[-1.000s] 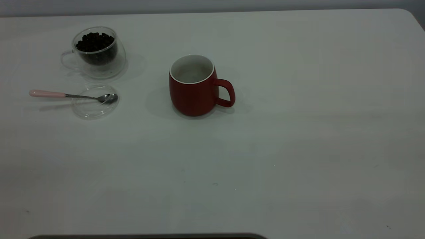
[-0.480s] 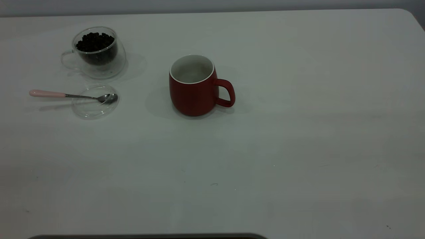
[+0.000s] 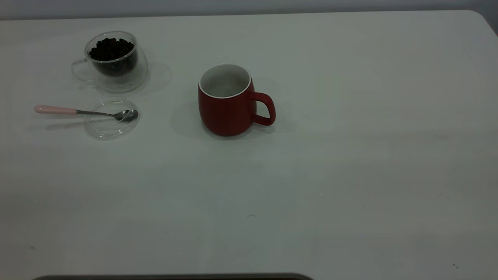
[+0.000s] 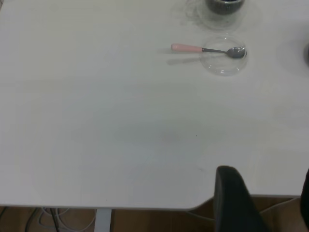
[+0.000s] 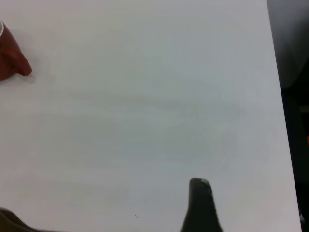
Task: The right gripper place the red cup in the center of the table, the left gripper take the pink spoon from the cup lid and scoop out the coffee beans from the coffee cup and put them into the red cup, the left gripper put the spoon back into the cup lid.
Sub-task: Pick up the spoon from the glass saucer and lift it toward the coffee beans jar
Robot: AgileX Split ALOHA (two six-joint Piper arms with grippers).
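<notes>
The red cup [image 3: 227,103] stands upright near the middle of the table [image 3: 350,155], handle to the right; its edge shows in the right wrist view [image 5: 9,58]. The pink spoon [image 3: 83,112] lies with its bowl on the cup lid [image 3: 111,126] and its handle out over the table. Behind them the coffee cup [image 3: 113,62] holds the coffee beans [image 3: 111,48]. No arm shows in the exterior view. My left gripper [image 4: 268,198] is open and empty over the table's near edge, far from the spoon [image 4: 207,49]. Only a black tip of my right gripper [image 5: 200,205] shows, far from the red cup.
The table's rounded corner [image 3: 480,17] is at the back right. A dark strip [image 3: 171,277] runs along the near edge. Brown floor and cables [image 4: 53,220] lie below the table's edge in the left wrist view.
</notes>
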